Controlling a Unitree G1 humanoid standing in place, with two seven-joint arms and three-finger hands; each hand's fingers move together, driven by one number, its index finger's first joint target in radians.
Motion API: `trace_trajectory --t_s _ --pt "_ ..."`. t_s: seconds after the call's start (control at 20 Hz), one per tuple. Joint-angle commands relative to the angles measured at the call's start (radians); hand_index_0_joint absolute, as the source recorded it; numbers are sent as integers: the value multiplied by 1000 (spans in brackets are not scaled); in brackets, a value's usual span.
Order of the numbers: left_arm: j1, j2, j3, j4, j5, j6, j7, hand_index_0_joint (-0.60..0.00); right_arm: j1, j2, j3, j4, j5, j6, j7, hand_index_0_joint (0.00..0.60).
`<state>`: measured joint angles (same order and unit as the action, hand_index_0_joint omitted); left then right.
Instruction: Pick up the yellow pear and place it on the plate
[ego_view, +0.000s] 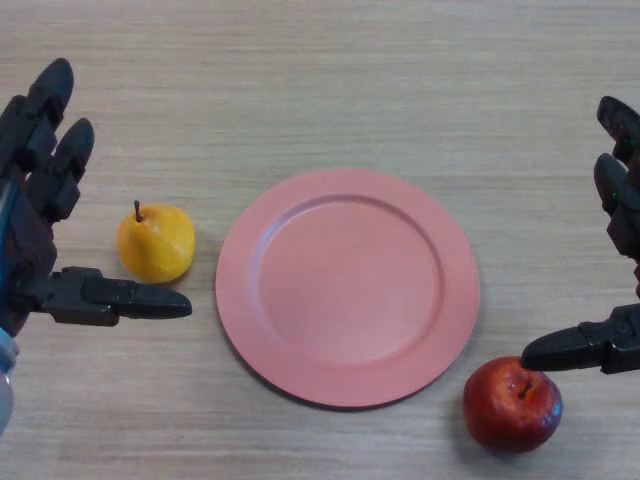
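A yellow pear (155, 243) with a dark stem sits on the wooden table, just left of a salmon-pink plate (250, 290) that has nothing on it. My left hand (40, 215) is at the left edge, open, fingers straight and reaching past the pear's left side, thumb stretched out below the pear; it does not touch the fruit. My right hand (610, 340) is at the right edge, open, its thumb pointing left just above a red apple.
A red apple (511, 405) lies on the table near the front right, just off the plate's lower right rim. The wooden table (320, 80) runs on behind the plate.
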<state>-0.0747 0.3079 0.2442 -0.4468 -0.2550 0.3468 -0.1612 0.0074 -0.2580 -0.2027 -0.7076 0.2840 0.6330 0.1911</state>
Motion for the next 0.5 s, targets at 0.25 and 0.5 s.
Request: trace_trajectory --t_s 0.25,0.5 --pt "-40 32 28 -13 7 -137 16 0 -25 -35 -70 -40 13 -98 7 0" --pt "-75 51 5 142 66 -204 -11 0 -19 -35 -72 -38 7 -113 13 0"
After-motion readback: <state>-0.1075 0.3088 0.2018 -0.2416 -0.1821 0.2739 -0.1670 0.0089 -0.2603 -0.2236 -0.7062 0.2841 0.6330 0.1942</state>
